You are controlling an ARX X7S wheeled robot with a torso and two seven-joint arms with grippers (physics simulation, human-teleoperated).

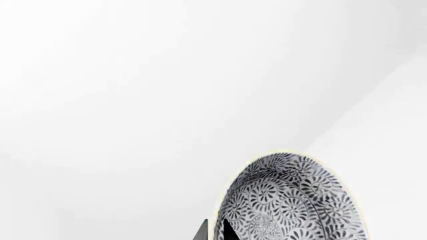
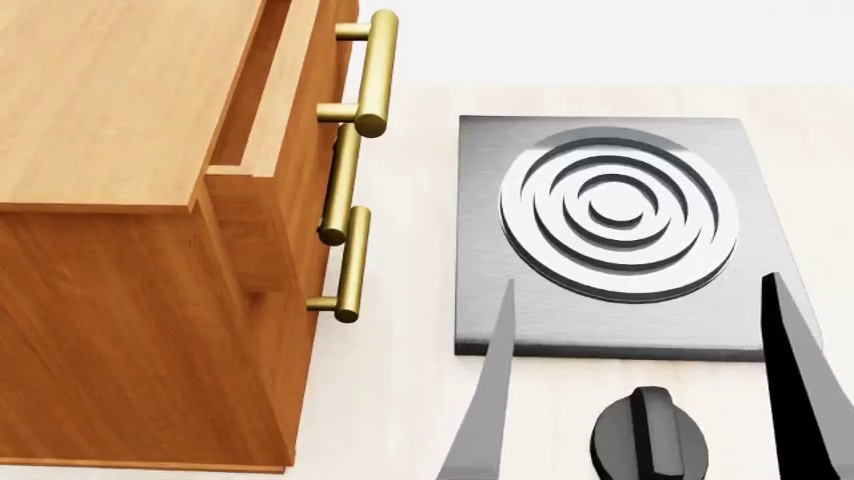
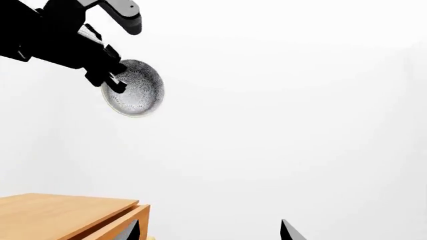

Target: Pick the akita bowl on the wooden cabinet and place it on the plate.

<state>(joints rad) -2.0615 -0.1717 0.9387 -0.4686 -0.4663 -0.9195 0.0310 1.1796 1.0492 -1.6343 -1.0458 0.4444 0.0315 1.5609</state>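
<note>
We see the akita bowl [image 3: 133,89] held high in the air, clamped at its rim by the left gripper [image 3: 112,80], whose black arm reaches in against a blank white backdrop in the right wrist view. The bowl hangs tipped on its side, well above and apart from the wooden cabinet [image 3: 67,214], whose pale orange top shows at that view's lower edge. In the left wrist view the bowl [image 1: 290,200] fills the lower part of the frame, its dense black-and-white floral pattern and pale rim turned toward the camera, with a dark sliver of a finger [image 1: 201,231] just beside the rim. From the head view we look down on the cabinet [image 2: 120,110], its top drawer pulled slightly open and its brass bar handles [image 2: 376,75] facing a grey stove slab [image 2: 601,235] with a ringed burner [image 2: 617,212]. The slab lies flat on a pale counter [image 2: 400,380], near the cabinet but apart from it. A black knob [image 2: 647,432] sits just in front of the slab. The right gripper [image 2: 641,395] hangs over the counter with its two fingers [image 2: 487,400] spread wide, the knob between them, holding nothing. We cannot find the plate in any of the three views.
</note>
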